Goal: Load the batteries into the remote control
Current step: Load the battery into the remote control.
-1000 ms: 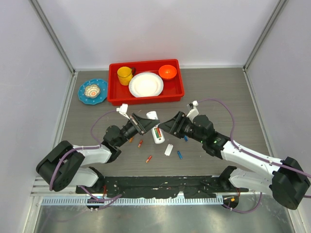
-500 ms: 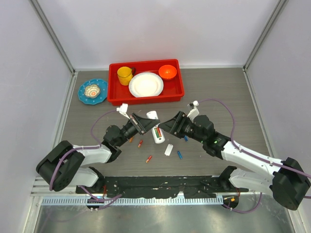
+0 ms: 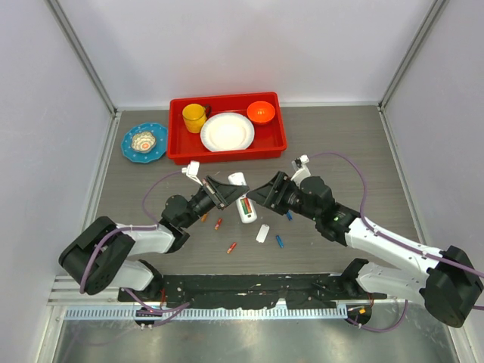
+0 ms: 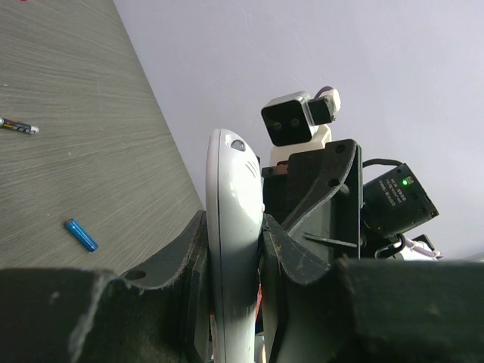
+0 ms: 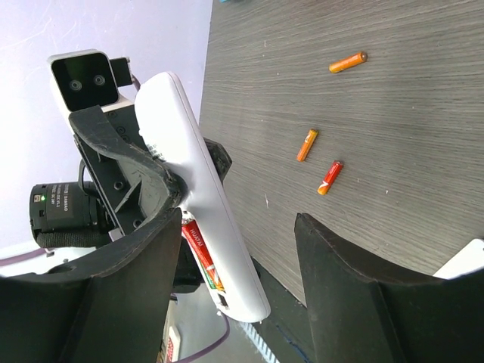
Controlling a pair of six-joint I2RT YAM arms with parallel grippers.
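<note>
Left gripper (image 3: 227, 192) is clamping the slim white rectangular remote control (image 5: 204, 200) across its front and back faces. Both fingers are pressing on the casing, and the handset is sitting tilted, its recess side facing the overhead camera. Red and green cells (image 3: 246, 206) are sitting in the open recess.

Right gripper (image 3: 257, 195) is facing the left one from the other side of the remote. Its fingers are standing spread wide, gripping nothing, just beside the handset.

On the grey wood-grain table (image 3: 340, 151):
- 3 loose orange-red batteries (image 3: 218, 223) are lying on the near-left side of the remote.
- 2 blue batteries (image 3: 280, 241) are lying on the near-right side.
- A small white rectangular cover piece (image 3: 262, 233) is lying flat between those 2 groups, apart from the handset.

Far side: a red plastic tray (image 3: 227, 156) is holding a yellow cup (image 3: 193, 117), a round white plate (image 3: 227, 131) and an orange bowl (image 3: 261, 112). A blue plate (image 3: 132, 153) carrying a small patterned bowl (image 3: 144, 140) is sitting just left of the tray.
</note>
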